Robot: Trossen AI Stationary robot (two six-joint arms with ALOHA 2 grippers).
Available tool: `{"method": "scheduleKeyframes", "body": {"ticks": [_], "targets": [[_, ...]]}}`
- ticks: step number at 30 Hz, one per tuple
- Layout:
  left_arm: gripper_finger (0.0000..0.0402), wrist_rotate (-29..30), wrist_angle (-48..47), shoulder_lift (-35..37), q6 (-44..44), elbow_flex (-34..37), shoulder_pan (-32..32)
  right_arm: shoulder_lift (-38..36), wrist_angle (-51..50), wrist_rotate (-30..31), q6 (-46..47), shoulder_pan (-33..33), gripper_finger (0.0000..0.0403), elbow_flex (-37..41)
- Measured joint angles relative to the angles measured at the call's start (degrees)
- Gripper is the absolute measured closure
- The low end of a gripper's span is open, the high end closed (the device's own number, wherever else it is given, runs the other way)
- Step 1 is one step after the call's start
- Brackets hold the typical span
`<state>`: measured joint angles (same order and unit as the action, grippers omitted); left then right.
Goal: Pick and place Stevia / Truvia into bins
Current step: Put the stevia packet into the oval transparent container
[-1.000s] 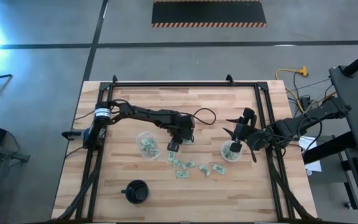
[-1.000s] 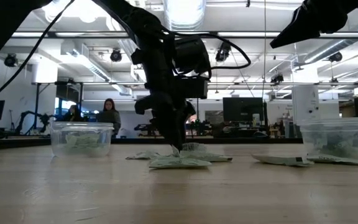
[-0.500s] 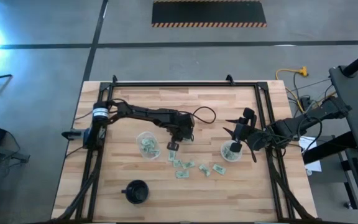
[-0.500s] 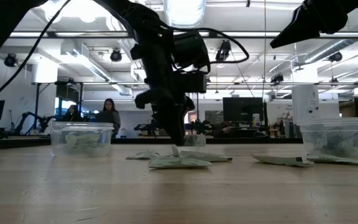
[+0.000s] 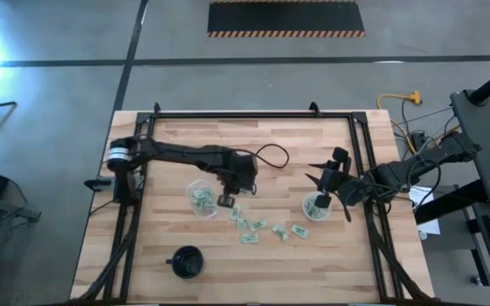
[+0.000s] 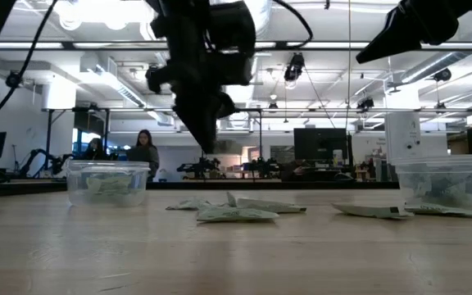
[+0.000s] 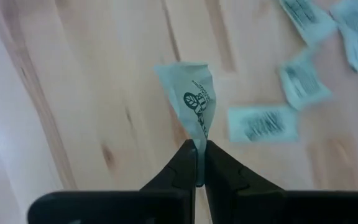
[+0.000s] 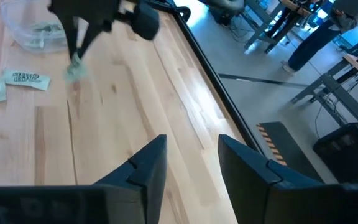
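My left gripper hovers over the table between the left clear cup and the loose packets, shut on one pale green packet. The right wrist view shows that packet hanging under the left gripper. Several packets lie flat on the wood. Both cups, the left one and the right one, hold packets. My right gripper waits open near the right cup; its fingers stand apart. My left gripper pinches the packet by one end between its two fingertips, coming from above and pointing down. The packet sticks out past the fingertips, hangs below them and is lifted clear of the table, slightly creased.
A black round cup stands near the table's near-left edge. A black frame rail runs along the table's sides. Bare wood lies between the cups and toward the far edge. A person shows far off in the room.
My left gripper has risen from the packet pile with one packet pinched in it and has moved toward the table's left, nearer the left cup. The packet has been lifted clear of the table. The other packets have stayed where they were.
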<state>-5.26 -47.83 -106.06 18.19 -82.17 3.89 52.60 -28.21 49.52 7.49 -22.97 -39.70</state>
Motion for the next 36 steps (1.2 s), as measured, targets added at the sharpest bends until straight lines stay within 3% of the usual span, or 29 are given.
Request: {"method": "scheduleKeyframes", "body": {"ticks": [9,22,36], "targets": [[0.04,2.77,-5.6,6.7,-4.68,4.33,-2.91,0.0,0.17,-0.07,0.3,-0.01,0.0275,0.0],[0.0401,5.6,-5.02,18.11,-14.4,18.85,-3.6,0.0,0.31,-0.48,1.53,0.0,0.028,0.0],[0.0397,5.59,-4.64,20.77,-17.95,26.83,-3.6,0.0,0.79,-0.46,1.75,0.01,0.0282,0.0]]}}
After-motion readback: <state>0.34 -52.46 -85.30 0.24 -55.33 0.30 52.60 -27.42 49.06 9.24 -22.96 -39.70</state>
